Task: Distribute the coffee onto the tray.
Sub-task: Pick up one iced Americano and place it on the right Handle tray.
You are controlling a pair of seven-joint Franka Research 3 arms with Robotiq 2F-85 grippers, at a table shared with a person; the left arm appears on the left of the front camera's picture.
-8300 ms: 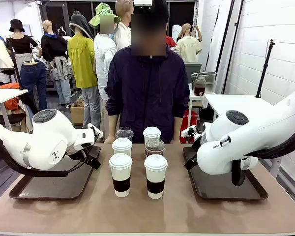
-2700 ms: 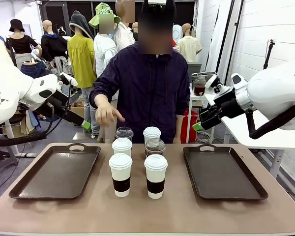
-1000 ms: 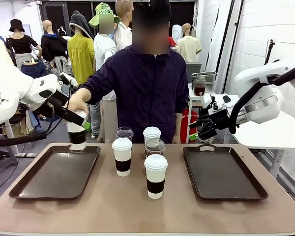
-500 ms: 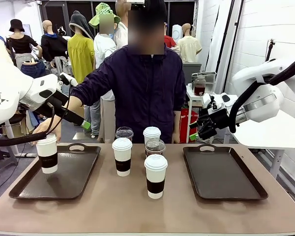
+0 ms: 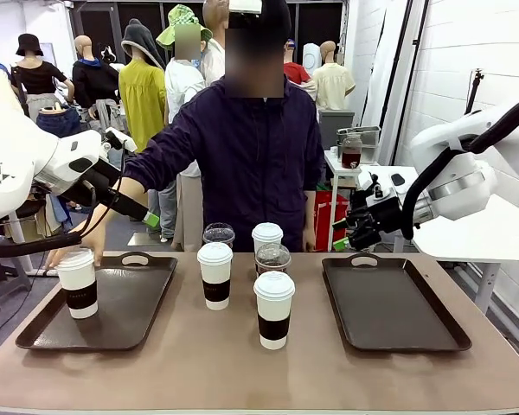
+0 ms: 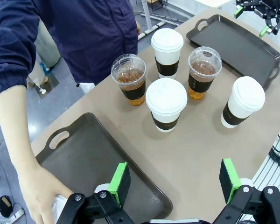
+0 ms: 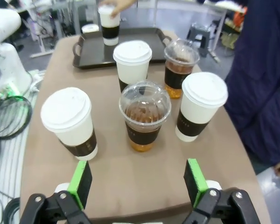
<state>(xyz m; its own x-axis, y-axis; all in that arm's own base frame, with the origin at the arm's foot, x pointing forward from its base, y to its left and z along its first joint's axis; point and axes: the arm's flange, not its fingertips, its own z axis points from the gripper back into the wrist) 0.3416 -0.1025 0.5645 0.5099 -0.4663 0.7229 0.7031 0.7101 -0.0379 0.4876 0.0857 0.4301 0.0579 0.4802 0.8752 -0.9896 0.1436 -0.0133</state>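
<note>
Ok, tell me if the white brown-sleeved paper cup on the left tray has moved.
Yes. The cup moved left, from the middle of the table onto the dark brown tray.

In the left wrist view the gripper and the bottom edge hid most of the cup point(image 6: 59, 205) on the left tray point(image 6: 93, 154), and one end of the tray ran off the bottom edge. In the right wrist view the top edge cut off the fingers point(image 7: 117, 4) on that cup's lid point(image 7: 105, 10). In the front view, the white cups point(image 5: 214, 275) point(image 5: 274, 309) hid the lower parts of both clear cups point(image 5: 218, 233) point(image 5: 272, 257).
</note>
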